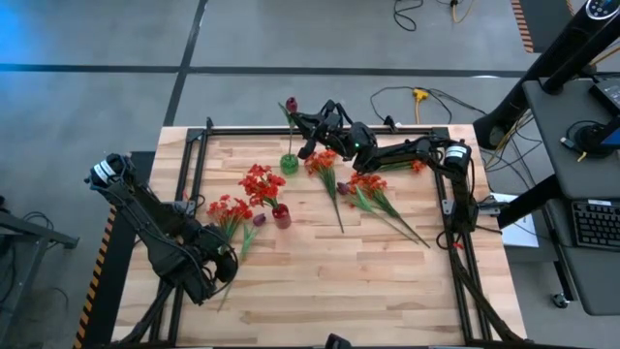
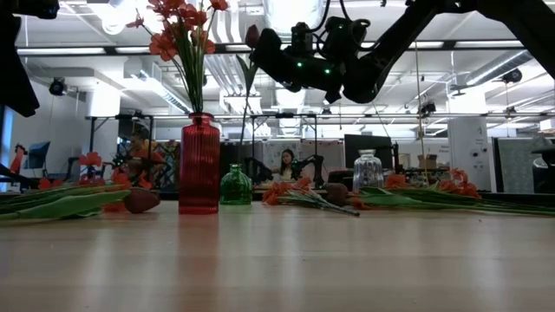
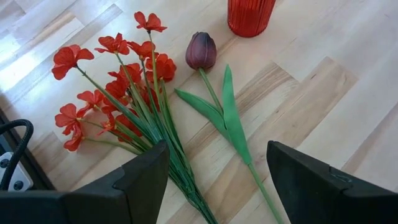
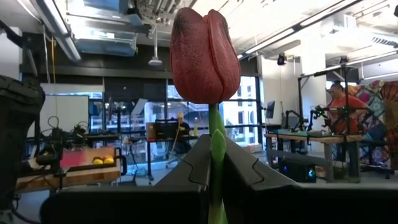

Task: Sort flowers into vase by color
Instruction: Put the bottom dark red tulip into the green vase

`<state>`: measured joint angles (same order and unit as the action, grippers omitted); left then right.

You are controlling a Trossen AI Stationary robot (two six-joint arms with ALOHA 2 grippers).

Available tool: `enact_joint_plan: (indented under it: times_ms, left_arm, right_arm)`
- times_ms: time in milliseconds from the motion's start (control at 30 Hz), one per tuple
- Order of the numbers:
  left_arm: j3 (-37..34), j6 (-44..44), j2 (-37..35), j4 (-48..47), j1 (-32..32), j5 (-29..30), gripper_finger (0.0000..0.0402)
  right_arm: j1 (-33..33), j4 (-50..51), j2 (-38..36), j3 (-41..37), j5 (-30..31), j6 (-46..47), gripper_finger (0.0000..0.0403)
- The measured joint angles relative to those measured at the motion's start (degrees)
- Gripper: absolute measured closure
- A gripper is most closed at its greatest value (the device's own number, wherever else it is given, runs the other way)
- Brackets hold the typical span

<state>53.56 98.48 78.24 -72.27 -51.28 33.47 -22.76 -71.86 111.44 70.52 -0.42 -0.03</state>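
Note:
My right gripper [image 1: 308, 127] is up over the far middle of the table, shut on a dark purple tulip [image 4: 205, 56]. The tulip's bud [image 1: 291, 104] stands above the fingers, and its stem runs down to the small green vase [image 1: 289, 163]. The red vase [image 1: 281, 215] holds red blooms [image 1: 260, 182]. My left gripper [image 3: 217, 186] is open and hovers low at the near left. It is over the stems of a red bunch [image 3: 112, 81] and a second purple tulip [image 3: 201, 50], both lying flat on the table. My right gripper pinches the tulip's stem just below the bud [image 4: 216, 155] between its two fingers. The fingers lie across the stem. The flower is upright, bud on top [image 2: 252, 35]. Its thin stem [image 2: 244, 113] hangs down to the mouth of the green vase [image 2: 235, 185].
Three orange-red bunches [image 1: 323, 163] [image 1: 370, 184] and another purple bud [image 1: 341, 187] lie right of the vases. A clear glass vase [image 2: 368, 171] stands farther back. The near half of the wooden table [image 1: 368, 291] is bare. Black frame rails [image 1: 194, 155] edge the table.

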Motion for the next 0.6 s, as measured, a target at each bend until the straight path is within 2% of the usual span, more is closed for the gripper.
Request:
enact_joint_plan:
  times_ms: [400, 600]
  left_arm:
    - [0.0, 0.0, 0.0, 0.0, 0.0, 0.0, 0.0151]
    - [0.0, 0.0, 0.0, 0.0, 0.0, 0.0, 0.0151]
  right_arm:
    - [0.0, 2.7, 0.0, 0.1, -1.1, 0.0, 0.0384]
    - [0.0, 2.8, 0.0, 0.1, 0.5, 1.5, 0.0319]
